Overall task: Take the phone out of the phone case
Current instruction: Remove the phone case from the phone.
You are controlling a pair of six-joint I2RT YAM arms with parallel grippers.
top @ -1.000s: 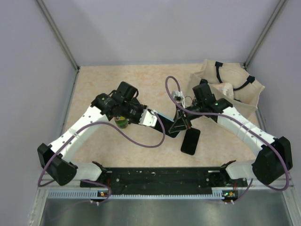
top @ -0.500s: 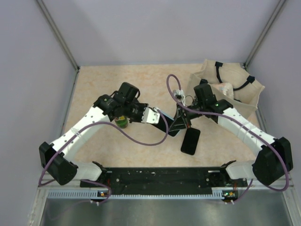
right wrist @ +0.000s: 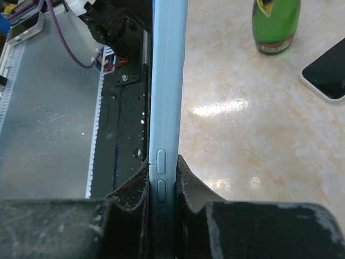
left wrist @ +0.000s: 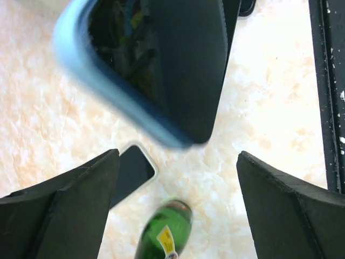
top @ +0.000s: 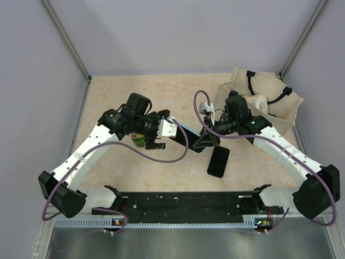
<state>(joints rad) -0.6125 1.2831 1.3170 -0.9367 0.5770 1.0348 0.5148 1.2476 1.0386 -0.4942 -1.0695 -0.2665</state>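
Right wrist view: the right tool (right wrist: 164, 178) is pinched shut on the phone case (right wrist: 168, 81) by its edge, holding it upright over the desk (right wrist: 242, 124), likely as an anchor. Facing it, the left tool (left wrist: 178, 156) gapes wide and empty, with the dark phone (left wrist: 199, 59) seemingly seated inside the case.

An overhead camera looks down from behind; both close-in wrist cameras share the green bottle (left wrist: 164, 231).

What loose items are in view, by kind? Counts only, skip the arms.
bare phones on the table: 2
blue phone case, held in the right fingers: 1
green bottle: 1
cloth bag: 1
Total: 5
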